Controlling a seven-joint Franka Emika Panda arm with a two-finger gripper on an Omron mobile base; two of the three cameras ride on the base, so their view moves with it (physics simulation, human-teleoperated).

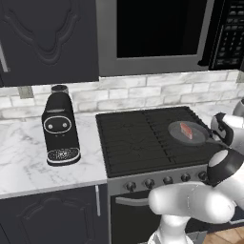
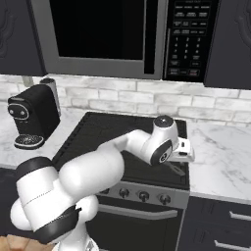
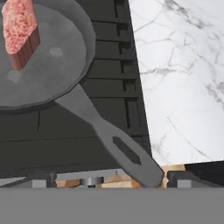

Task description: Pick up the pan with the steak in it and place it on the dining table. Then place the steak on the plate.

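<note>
**A:** What surrounds the gripper (image 2: pixel 188 149)?

**B:** It hangs low over the front right part of a black stove (image 1: pixel 143 138), at the end of the white arm (image 2: pixel 132 144). Off to the gripper's right, white marble countertop (image 3: pixel 179 74) begins just beside the stove's edge. Far to its left, on another stretch of marble, stands a black coffee machine (image 1: pixel 59 126), well apart from everything else. Behind the stove runs a pale brick wall (image 1: pixel 157 90), and above it hangs a microwave (image 2: pixel 122 34) with a dark window and a keypad. A row of knobs (image 2: pixel 143 196) lines the stove's front, below the gripper.

**A:** Does anything stand in its way?

**B:** Nothing lies between the gripper and the handle (image 3: pixel 116 144). In the right base view the arm itself hides most of the pan, leaving a bit of the handle poking out beneath the gripper.

**A:** Where is the pan, and what does it hold?

**B:** The pan (image 3: pixel 48 61) sits on the stove grate ahead of the gripper, with its thin straight handle running back toward the gripper. Inside lies the steak (image 3: pixel 21 30), a pinkish-red wedge resting on the pan's floor toward the far side. The rest of the pan is bare grey metal.

**A:** Is the gripper clamped on the handle?

**B:** I cannot tell. Its fingertips are hidden at the bottom of the hand view, and the base views are too small to show the jaws.
</note>
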